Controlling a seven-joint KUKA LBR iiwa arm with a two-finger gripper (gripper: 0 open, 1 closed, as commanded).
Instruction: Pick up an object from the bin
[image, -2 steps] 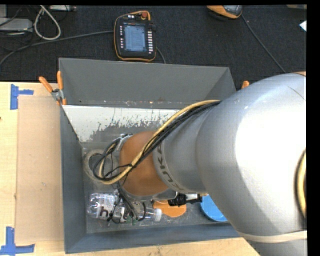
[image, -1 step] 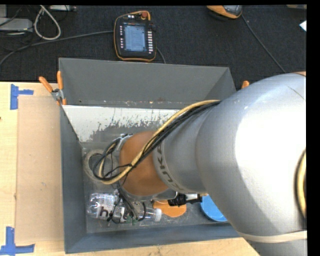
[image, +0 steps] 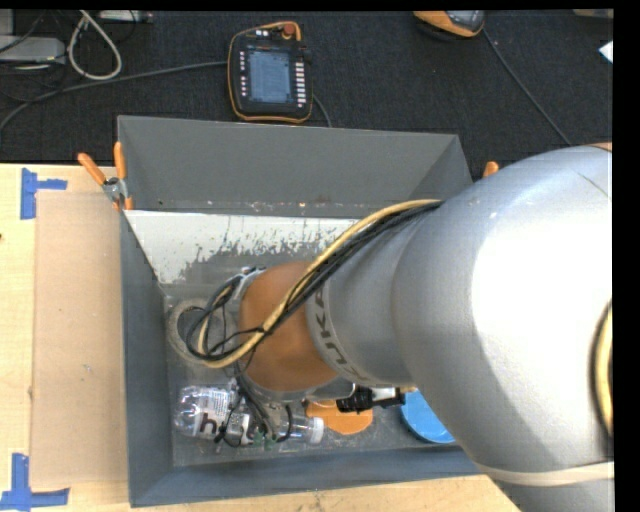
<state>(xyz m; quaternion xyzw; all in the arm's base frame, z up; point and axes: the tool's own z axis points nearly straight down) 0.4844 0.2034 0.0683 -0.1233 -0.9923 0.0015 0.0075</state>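
i have the arm (image: 480, 320) reaching deep into the bin (image: 140, 400), with its orange cover (image: 285, 340) and looped cables (image: 215, 320) over the middle of the floor. the gripper (image: 238, 420) is low in the near-left part, close to the near wall. it sits right against a clear crinkled plastic thing (image: 203, 408) that lies just off the left wall. i can't tell whether the tool is spread or pressed together, or whether it has that piece. a small pale tube (image: 305, 430), an orange flat piece (image: 345, 420) and a blue disc (image: 425, 422) line the near wall to its right. bare floor shows left of the cover and towards the far slope.
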